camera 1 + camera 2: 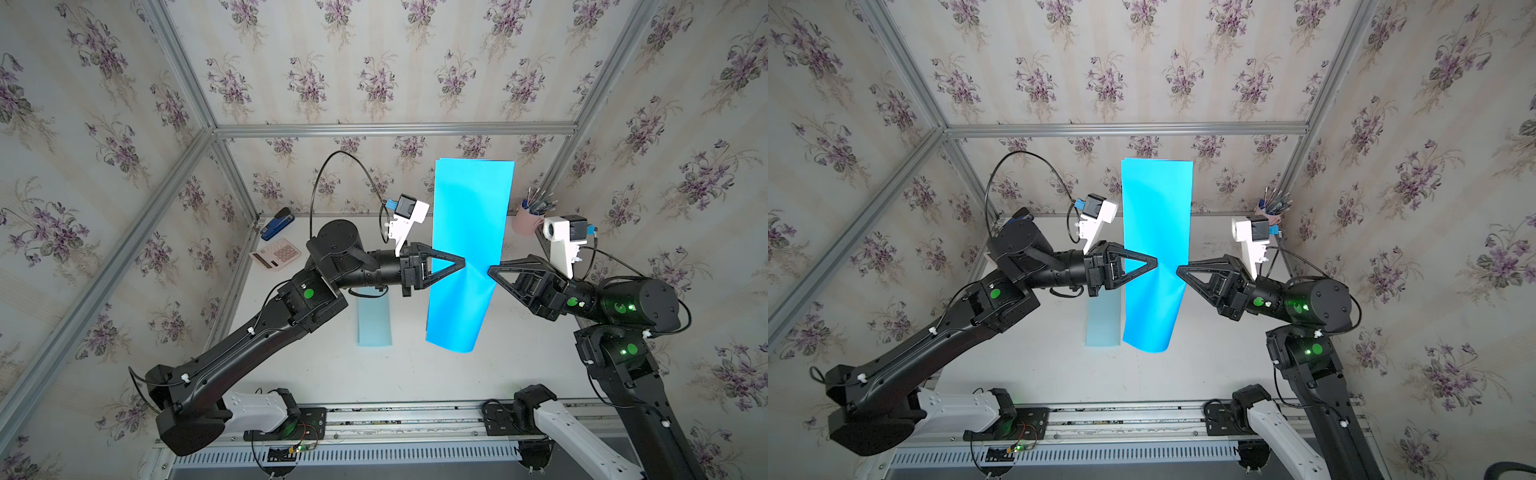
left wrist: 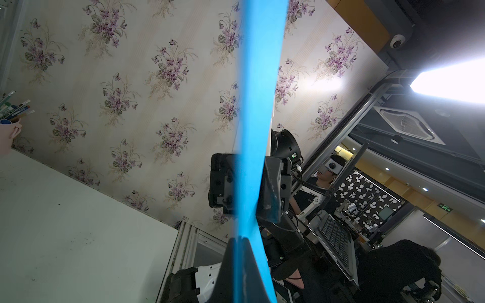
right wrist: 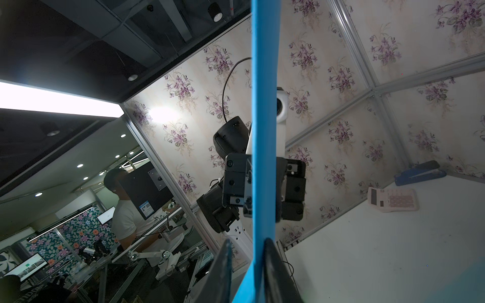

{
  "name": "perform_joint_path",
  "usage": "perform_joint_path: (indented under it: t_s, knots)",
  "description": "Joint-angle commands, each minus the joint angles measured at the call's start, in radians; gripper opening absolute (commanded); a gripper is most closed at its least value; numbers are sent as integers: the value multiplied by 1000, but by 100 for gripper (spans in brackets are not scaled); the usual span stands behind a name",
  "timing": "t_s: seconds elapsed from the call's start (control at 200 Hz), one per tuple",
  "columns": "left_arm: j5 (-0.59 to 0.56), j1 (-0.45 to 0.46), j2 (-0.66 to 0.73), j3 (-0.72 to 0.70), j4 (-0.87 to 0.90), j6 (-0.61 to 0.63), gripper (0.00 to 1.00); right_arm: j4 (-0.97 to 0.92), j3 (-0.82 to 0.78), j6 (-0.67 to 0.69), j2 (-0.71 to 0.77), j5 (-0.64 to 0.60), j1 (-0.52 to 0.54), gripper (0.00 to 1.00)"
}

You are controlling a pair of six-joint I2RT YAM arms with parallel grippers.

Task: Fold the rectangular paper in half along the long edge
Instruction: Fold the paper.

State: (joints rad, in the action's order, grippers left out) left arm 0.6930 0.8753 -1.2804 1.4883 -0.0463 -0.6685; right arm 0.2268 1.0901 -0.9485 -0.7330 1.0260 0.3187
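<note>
The blue paper is up in the air, well clear of the white table. It stands tall between the two arms, with its near end curling round on itself. The left gripper reaches in across the sheet at about mid-length, and its fingers are pressed together on the paper. The right gripper meets the opposite long edge. From its wrist view the sheet runs between its two fingers with a visible gap on one side, so I'd call those jaws spread around the paper, not pinching it. Between the two tips the sheet puckers a little. To my eye the step in hand is the right arm taking its hold. It should close squarely on the edge before either arm moves, since a skewed bite would twist the sheet. After that, the two grips ought to stay level with each other. That way the long edges can meet evenly, and the fold can be laid on the table for creasing. The stapler and calculator sit together at the back left, the pen cup well apart at the back right.
</note>
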Motion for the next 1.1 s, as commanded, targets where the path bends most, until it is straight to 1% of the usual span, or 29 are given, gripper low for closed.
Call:
perform_joint_path:
  t_s: [0.0,0.11,0.185,0.215,0.28,0.33,0.35,0.425,0.44,0.455,0.48,0.5,0.54,0.58,0.604,0.674,0.729,0.744,0.834,0.849,0.879,0.899,0.934,0.974,0.999,1.094]
  knots:
    - [-3,-1,4,14,-10,15,0,3,2,-5,4,25,0,27]
    - [-3,-1,6,21,-4,16,0,-5,-15,-3,7,26,0,31]
    - [-4,-1,11,23,1,15,0,-9,-28,1,12,27,0,29]
    - [-4,-1,12,24,3,17,0,-12,-30,3,13,28,0,26]
    - [-6,-1,15,23,8,20,0,-11,-34,-1,15,33,0,10]
    - [-6,-1,15,24,11,21,0,-9,-36,-5,21,34,0,2]
    - [-6,-1,14,24,11,22,0,-8,-36,-6,23,34,0,0]
    - [-6,-1,12,22,11,21,0,-13,-32,-6,30,41,0,0]
    - [-5,-1,11,24,11,22,0,-15,-31,-6,31,45,0,2]
    - [-4,-1,12,24,12,22,0,-14,-30,-8,32,49,0,7]
    - [-5,-1,12,24,13,22,0,-6,-33,-17,35,58,0,19]
    - [-4,-1,10,26,13,22,0,4,-36,-24,37,63,0,24]
    - [-1,-2,9,28,14,22,0,8,-39,-29,42,70,0,29]
    - [0,-1,8,30,14,20,0,0,-44,-25,46,73,0,30]
    - [2,-1,7,30,13,20,0,-1,-50,-26,48,76,0,27]
    - [3,-1,6,32,12,17,0,26,-76,-42,55,84,0,10]
    - [5,-1,7,32,11,17,0,48,-94,-59,63,85,0,1]
    - [5,-1,7,32,10,17,0,52,-97,-60,65,86,0,0]
    - [5,-1,7,33,11,15,0,63,-105,-67,76,87,1,0]
    - [5,-1,7,32,11,15,0,63,-105,-67,76,90,2,3]
    - [5,-1,8,32,11,15,0,64,-105,-69,76,93,1,17]
    - [4,-2,9,33,10,14,0,61,-104,-69,77,94,2,24]
    - [5,-1,7,32,12,14,0,53,-101,-64,78,96,2,28]
    - [6,-1,7,32,11,14,0,54,-102,-62,81,98,1,29]
    - [6,-1,7,32,11,14,0,56,-105,-63,84,98,1,26]
    - [4,-1,10,36,12,16,0,96,-127,-93,86,110,2,5]
